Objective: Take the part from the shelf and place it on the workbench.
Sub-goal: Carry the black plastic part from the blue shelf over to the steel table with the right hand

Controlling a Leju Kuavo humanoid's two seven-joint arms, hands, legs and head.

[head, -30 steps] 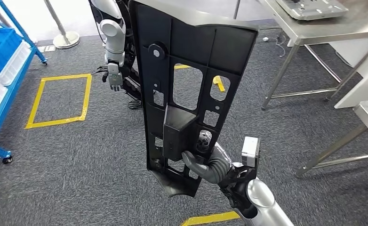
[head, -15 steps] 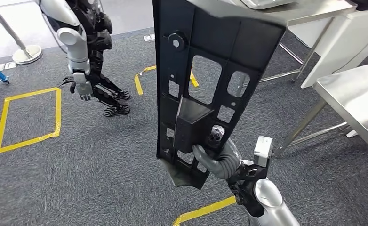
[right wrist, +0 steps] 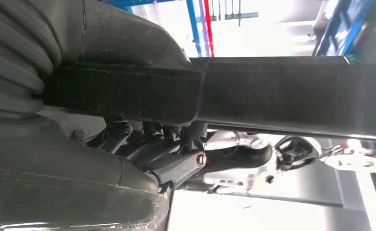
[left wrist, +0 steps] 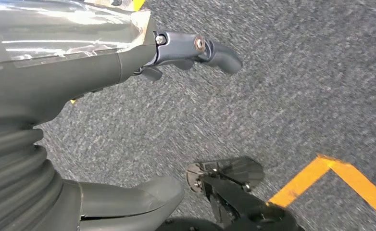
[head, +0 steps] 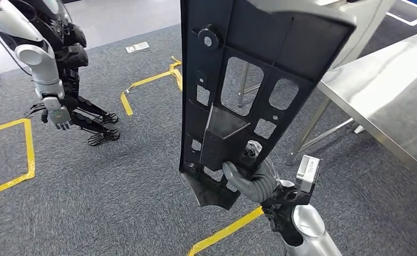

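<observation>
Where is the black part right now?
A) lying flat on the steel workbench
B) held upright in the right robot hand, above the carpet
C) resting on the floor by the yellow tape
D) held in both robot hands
B: the right robot hand grips the black part near its lower end, holding it upright over the carpet, with the steel workbench off to the right and bare where visible; the left robot hand holds nothing.
</observation>
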